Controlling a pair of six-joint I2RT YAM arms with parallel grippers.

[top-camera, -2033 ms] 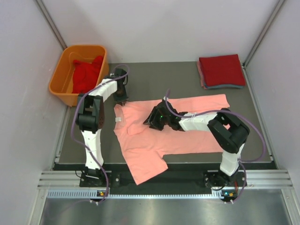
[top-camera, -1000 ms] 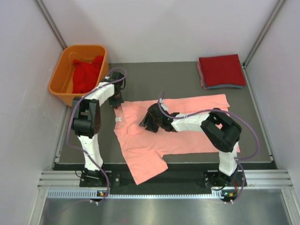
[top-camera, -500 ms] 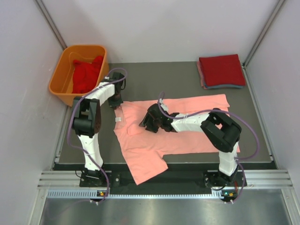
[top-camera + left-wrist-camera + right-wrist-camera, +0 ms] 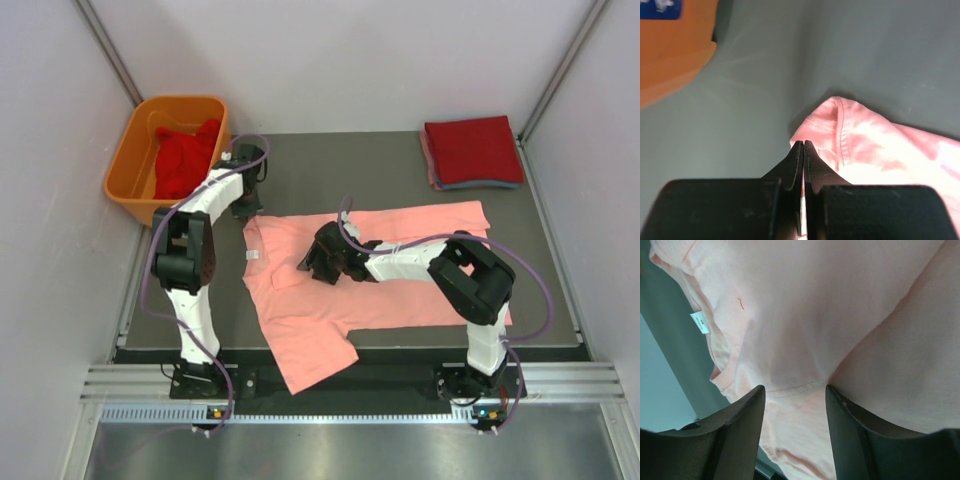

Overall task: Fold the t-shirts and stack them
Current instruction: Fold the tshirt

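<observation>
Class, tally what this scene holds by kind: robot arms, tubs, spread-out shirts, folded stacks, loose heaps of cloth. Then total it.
Robot arms: 2, left arm and right arm
Orange tub: 1
Pink t-shirt, spread out: 1
Folded stack: 1
Red heap in the tub: 1
Total: 6

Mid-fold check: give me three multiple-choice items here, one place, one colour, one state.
1. Where is the folded stack? A far right; B near left; C centre.
2. What colour is the spread-out t-shirt? A red; B salmon-pink; C grey.
3. How is the right tool? A shut on a sleeve; B out of view; C open over the t-shirt.
Key: 1 A, it lies in the far-right corner; 2 B, its fabric shows salmon-pink in every view; 3 C, its jaws stand apart above the fabric.
</observation>
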